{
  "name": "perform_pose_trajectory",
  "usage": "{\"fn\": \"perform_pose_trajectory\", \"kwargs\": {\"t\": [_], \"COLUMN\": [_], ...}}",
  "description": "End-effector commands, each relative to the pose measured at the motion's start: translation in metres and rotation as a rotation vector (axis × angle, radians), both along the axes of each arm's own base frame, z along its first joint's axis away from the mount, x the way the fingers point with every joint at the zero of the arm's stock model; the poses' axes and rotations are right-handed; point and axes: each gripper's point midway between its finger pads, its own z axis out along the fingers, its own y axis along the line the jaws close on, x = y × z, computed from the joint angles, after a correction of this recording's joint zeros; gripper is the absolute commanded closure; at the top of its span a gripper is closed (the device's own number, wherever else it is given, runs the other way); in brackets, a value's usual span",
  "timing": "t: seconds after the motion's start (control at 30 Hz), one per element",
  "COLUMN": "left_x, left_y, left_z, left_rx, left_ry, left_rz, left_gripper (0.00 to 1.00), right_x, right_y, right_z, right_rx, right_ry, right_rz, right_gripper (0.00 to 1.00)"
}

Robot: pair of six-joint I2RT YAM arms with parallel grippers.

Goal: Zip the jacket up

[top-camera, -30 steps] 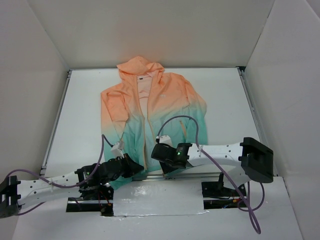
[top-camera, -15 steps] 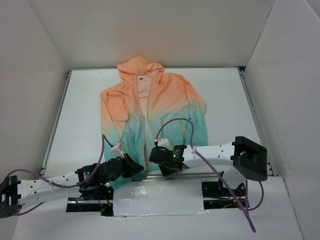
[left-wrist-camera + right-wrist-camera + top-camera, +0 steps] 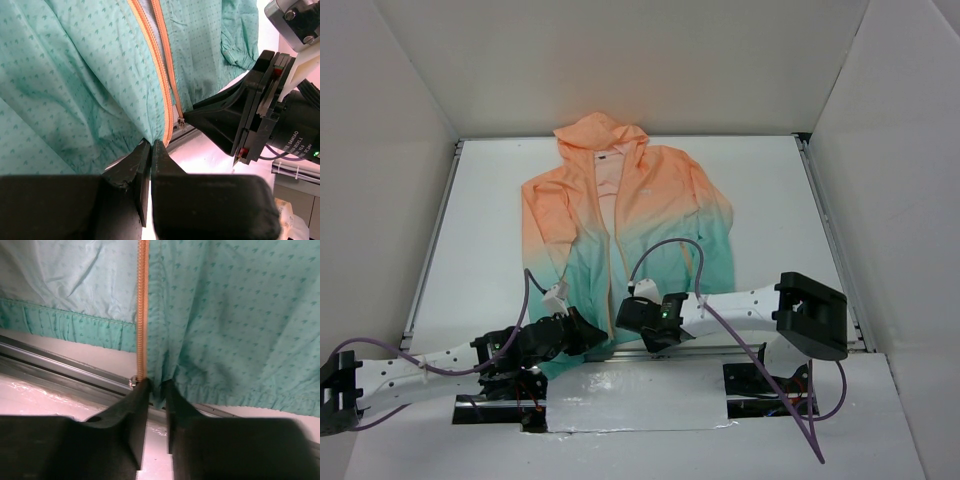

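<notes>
The jacket [image 3: 640, 215] lies flat on the white table, peach hood at the far side, teal hem at the near edge, its front open at the chest. My left gripper [image 3: 584, 334] is shut on the teal hem just left of the orange zipper [image 3: 161, 70]; in the left wrist view its jaws [image 3: 151, 146] meet on the fabric. My right gripper [image 3: 628, 314] is closing on the hem [image 3: 165, 375] right beside the zipper's bottom end [image 3: 142, 305]. A small metal zipper piece [image 3: 133, 382] sits at its left fingertip. The right gripper's black body [image 3: 240, 120] shows close by in the left wrist view.
A metal rail [image 3: 720, 346] runs along the table's near edge under the hem. A silver taped patch [image 3: 630, 395] lies between the arm bases. Purple cables [image 3: 670, 245] loop over the jacket's lower part. White walls enclose the table on three sides.
The right arm's elbow and gripper have shifted a little to the left along the hem. The left arm and the jacket have not visibly moved.
</notes>
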Motion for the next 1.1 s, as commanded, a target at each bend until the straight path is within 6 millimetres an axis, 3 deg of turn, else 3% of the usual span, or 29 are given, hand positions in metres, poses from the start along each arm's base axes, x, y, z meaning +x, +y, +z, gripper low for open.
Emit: {"fn": "perform_pose_trajectory", "kwargs": {"t": [0.0, 0.13, 0.17, 0.2, 0.4, 0.6, 0.7, 0.77, 0.9, 0.93, 0.97, 1.0, 1.07], "left_x": [0.006, 0.006, 0.006, 0.006, 0.008, 0.02, 0.03, 0.034, 0.041, 0.042, 0.042, 0.043, 0.044], "left_y": [-0.007, -0.007, -0.007, -0.008, -0.012, -0.023, -0.028, -0.031, -0.04, -0.042, -0.043, -0.042, -0.04], "left_z": [0.017, 0.016, 0.017, 0.017, 0.023, 0.054, 0.074, 0.077, 0.092, 0.095, 0.097, 0.1, 0.102], "left_rx": [-0.047, -0.047, -0.048, -0.046, -0.037, -0.078, -0.077, -0.052, -0.049, -0.057, -0.065, -0.076, -0.085], "left_ry": [-0.027, -0.027, -0.029, -0.03, -0.053, -0.181, -0.23, -0.24, -0.279, -0.285, -0.293, -0.304, -0.311], "left_rz": [0.012, 0.012, 0.012, 0.009, -0.009, -0.023, -0.005, -0.003, -0.009, -0.01, -0.013, -0.008, 0.0], "left_gripper": [1.0, 1.0, 1.0, 1.0, 1.0, 1.0, 1.0, 1.0, 1.0, 1.0, 1.0, 1.0, 1.0], "right_x": [-0.007, -0.009, -0.009, -0.009, -0.007, 0.001, 0.005, 0.006, 0.006, 0.006, 0.009, 0.011, 0.016], "right_y": [0.0, 0.007, 0.009, 0.012, 0.034, 0.057, 0.05, 0.052, 0.06, 0.056, 0.057, 0.052, 0.048], "right_z": [-0.017, -0.012, -0.011, -0.008, 0.018, 0.076, 0.078, 0.085, 0.11, 0.108, 0.122, 0.119, 0.132], "right_rx": [-0.025, 0.005, 0.016, 0.031, 0.193, 0.522, 0.507, 0.521, 0.663, 0.675, 0.739, 0.751, 0.817], "right_ry": [0.025, 0.024, 0.025, 0.023, 0.008, -0.074, -0.086, -0.094, -0.117, -0.119, -0.137, -0.141, -0.157], "right_rz": [-0.007, 0.0, 0.001, 0.003, 0.004, -0.02, -0.034, -0.026, -0.009, -0.017, -0.025, -0.034, -0.044], "right_gripper": [0.8, 0.87, 0.9, 1.0, 1.0, 1.0, 1.0, 1.0, 1.0, 1.0, 1.0, 1.0, 1.0]}}
